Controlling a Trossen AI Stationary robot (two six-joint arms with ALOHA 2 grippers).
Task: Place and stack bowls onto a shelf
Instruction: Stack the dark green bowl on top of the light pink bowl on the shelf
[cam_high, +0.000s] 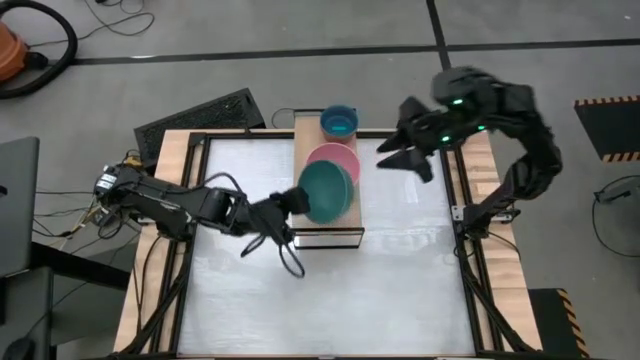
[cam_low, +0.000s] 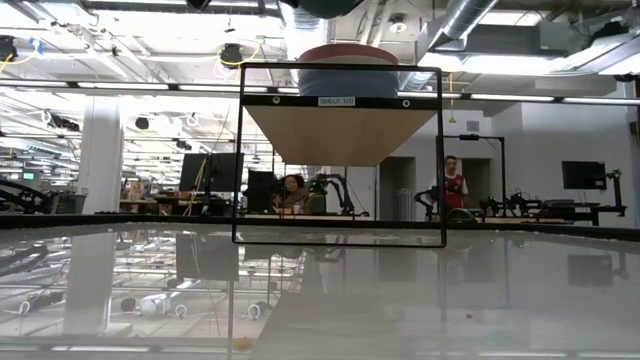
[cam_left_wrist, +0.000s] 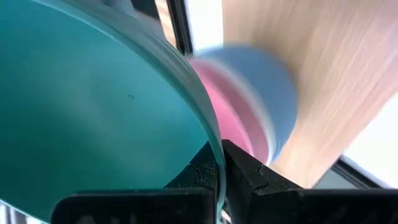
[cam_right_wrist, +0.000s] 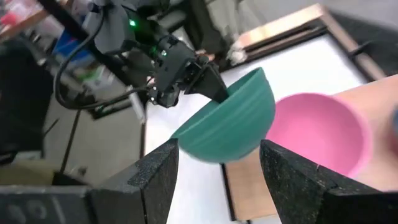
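— What does the surface look like, starting from the near side?

— The white table (cam_high: 330, 290) is bare in its near half. Farther back stands the light-wood shelf (cam_high: 352, 215), and beyond it an open workspace where a person (cam_low: 454, 187) stands.

— And the bowls?

— The left gripper (cam_high: 296, 199) pinches the rim of the dark green bowl (cam_high: 326, 191), tilted on edge over the shelf's near part and overlapping the pink bowl (cam_high: 338, 156). The pink bowl sits nested in a grey-blue bowl (cam_left_wrist: 278, 102). At the shelf's far end rests the cyan bowl (cam_high: 339, 123).

— The other arm?

— The right gripper (cam_high: 402, 150) hangs just right of the shelf, fingers spread wide, holding nothing.
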